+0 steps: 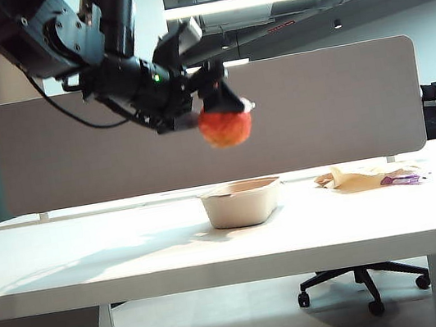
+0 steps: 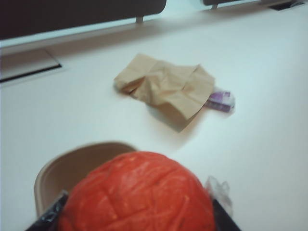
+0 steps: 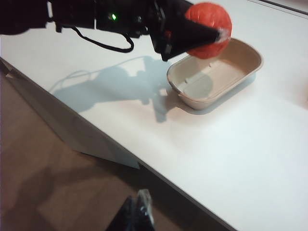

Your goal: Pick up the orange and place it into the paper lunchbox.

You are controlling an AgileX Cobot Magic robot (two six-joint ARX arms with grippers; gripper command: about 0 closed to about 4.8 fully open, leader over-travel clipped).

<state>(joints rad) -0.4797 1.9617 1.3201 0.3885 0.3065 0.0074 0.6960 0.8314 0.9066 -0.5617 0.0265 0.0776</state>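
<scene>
Orange (image 1: 226,127): held in the air between the jaws of the left gripper (image 1: 231,112); carried well above the table (image 1: 92,258), directly over the paper lunchbox (image 1: 242,204); judged to be kept high so that the flared rim is cleared before lowering.
Paper lunchbox: stood open on the table, nothing seen inside; a round shadow is cast on its floor, taken as a sign that the fruit is lined up over it.
Left gripper: clenched on the orange, one finger at each side; the arm is reached in from upper left, forearm sloped downward.
Right gripper (image 3: 137,216): parked off the table's edge, only a dark tip seen; closed on nothing.
Crumpled paper (image 1: 361,177): left lying well apart from the tray, with a purple scrap (image 1: 407,179) beside it; not involved.
</scene>
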